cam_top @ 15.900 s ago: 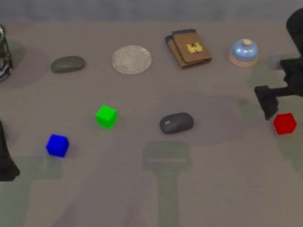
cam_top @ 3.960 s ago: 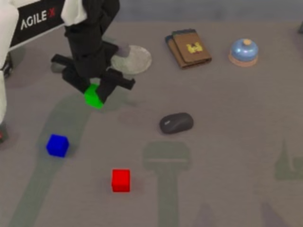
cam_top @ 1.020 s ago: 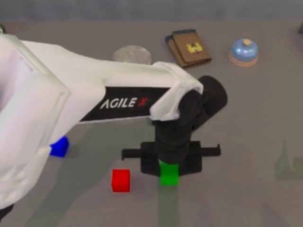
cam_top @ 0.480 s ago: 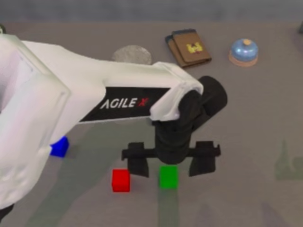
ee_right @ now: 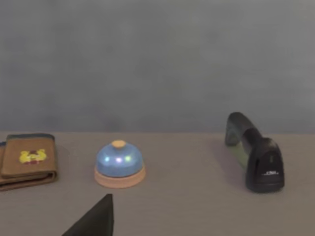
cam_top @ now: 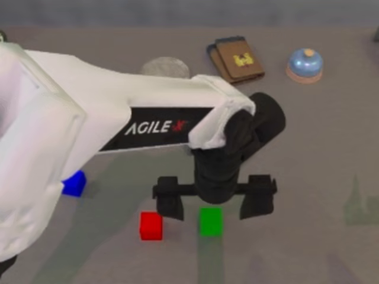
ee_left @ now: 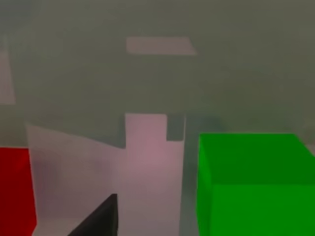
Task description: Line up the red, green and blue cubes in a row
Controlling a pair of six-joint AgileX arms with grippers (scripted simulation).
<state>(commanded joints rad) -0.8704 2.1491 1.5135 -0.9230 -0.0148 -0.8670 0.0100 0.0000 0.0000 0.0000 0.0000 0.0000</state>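
The small bright green cube [cam_top: 211,220] sits on the desk just beside the small bright red cube [cam_top: 150,226], so two are lined up. The left gripper [cam_top: 214,206] hangs above, jaws apart and empty. The small blue cube [cam_top: 75,184] waits farther left.

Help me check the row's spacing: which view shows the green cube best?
The top view: the whole green cube sits beside the red cube, under the open left gripper. The left wrist view crops it; the right wrist view misses it.
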